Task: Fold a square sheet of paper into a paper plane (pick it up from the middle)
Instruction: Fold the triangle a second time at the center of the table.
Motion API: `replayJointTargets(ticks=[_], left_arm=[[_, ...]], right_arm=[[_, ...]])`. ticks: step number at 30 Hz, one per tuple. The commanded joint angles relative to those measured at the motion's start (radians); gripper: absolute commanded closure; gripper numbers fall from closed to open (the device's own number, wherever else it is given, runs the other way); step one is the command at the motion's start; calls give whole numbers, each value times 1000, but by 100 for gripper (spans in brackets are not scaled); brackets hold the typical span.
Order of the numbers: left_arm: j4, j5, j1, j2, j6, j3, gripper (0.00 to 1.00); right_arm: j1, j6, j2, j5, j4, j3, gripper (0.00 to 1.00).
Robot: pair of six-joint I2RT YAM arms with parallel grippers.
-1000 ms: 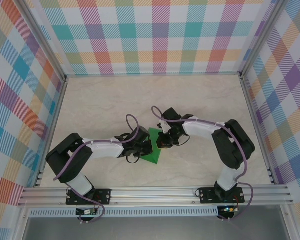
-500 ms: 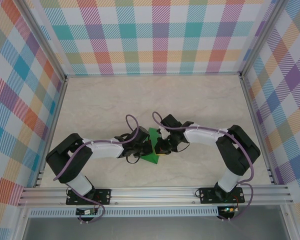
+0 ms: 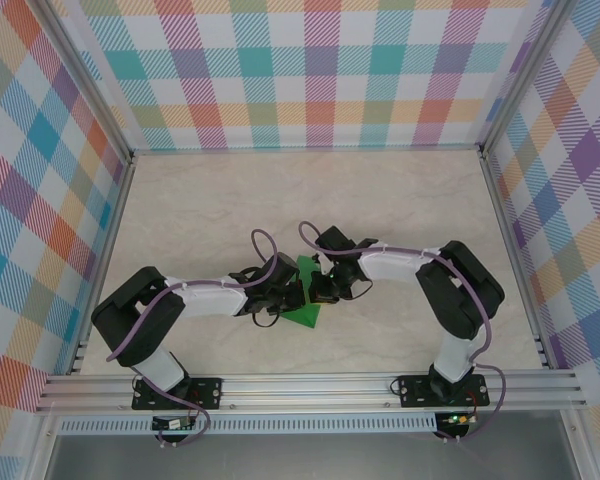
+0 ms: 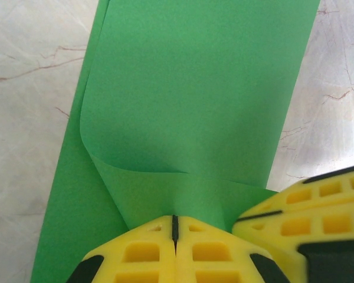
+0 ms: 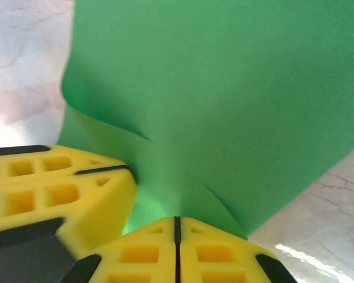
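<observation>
Near the middle of the pale marble-patterned table, the thin bright green sheet of paper, partly folded over, is pinched by the left gripper and right gripper, both pressed together on it, just beside each other.

The left arm and right arm are built of white shells joined by bulky black housings and are seated on black plates on the aluminium rail. A purple cable is run along each, looped free at the end farthest from the rail. The left gripper and right gripper are moulded yellow, with rectangular recesses and black inserts.
</observation>
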Motion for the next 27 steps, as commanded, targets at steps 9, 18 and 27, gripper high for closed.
replayJointTargets(ticks=[9, 18, 27], left_arm=[[-87, 45, 44, -3, 107, -8, 93], [-45, 86, 150, -13, 175, -35, 87], [-21, 118, 258, 11, 204, -20, 87]], right_arm=[[-21, -79, 91, 66, -61, -18, 94], [-22, -112, 133, 78, -70, -27, 95], [-22, -123, 137, 85, -72, -30, 95]])
